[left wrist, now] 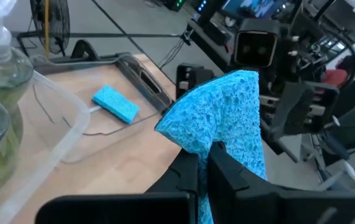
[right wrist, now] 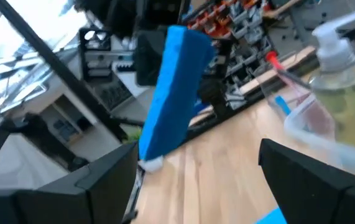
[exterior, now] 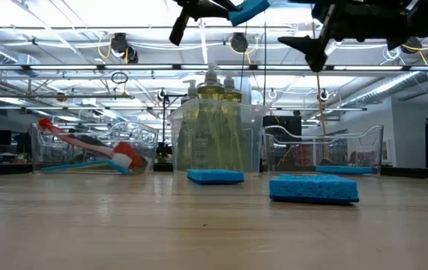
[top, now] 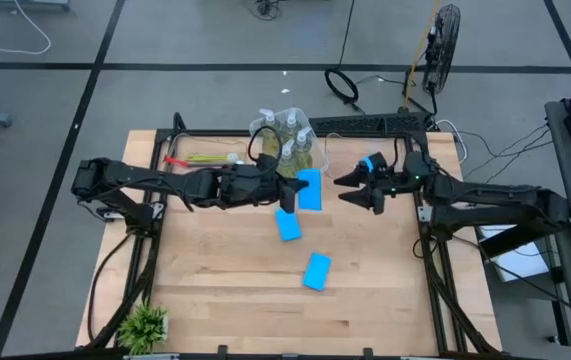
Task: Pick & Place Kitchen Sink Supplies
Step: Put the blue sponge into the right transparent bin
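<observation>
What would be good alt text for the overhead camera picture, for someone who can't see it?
Seen from above, the left hand holds a blue sponge in mid-table, facing the open right hand. Two more sponges lie on the wooden table; a clear bin of soap bottles stands behind, and a potted plant at a near corner.

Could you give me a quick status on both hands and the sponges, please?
Left hand shut on blue sponge, raised over mid-table. Right hand open, facing that sponge. Two sponges loose on table. Held sponge between the hands.
</observation>
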### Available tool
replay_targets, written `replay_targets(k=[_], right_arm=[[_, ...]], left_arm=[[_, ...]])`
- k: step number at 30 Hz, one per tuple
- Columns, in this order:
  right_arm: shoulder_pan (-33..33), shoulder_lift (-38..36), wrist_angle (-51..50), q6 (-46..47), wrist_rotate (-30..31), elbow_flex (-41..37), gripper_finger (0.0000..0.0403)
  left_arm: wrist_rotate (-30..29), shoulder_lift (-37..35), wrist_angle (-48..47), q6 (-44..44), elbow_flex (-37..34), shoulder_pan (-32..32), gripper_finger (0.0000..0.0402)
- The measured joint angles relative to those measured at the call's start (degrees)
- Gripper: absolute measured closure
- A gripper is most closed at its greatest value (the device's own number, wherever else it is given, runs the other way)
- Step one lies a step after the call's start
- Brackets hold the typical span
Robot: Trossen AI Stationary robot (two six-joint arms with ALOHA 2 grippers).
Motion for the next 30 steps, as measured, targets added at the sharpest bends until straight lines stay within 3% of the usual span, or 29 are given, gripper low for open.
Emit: replay_targets(k=[19,30], right_arm=[[0.09,16.20,22.53,8.80,2.55,0.15,0.0090],[2.89,21.21,10.79,3.19,5.39,8.50,0.0090]], left_arm=[[-4.82,0.00,-2.18,1.26,-0.02,0.11,0.0392],[-7.87,0.00,-5.82,-0.27,-0.02,0.28,0.0392]])
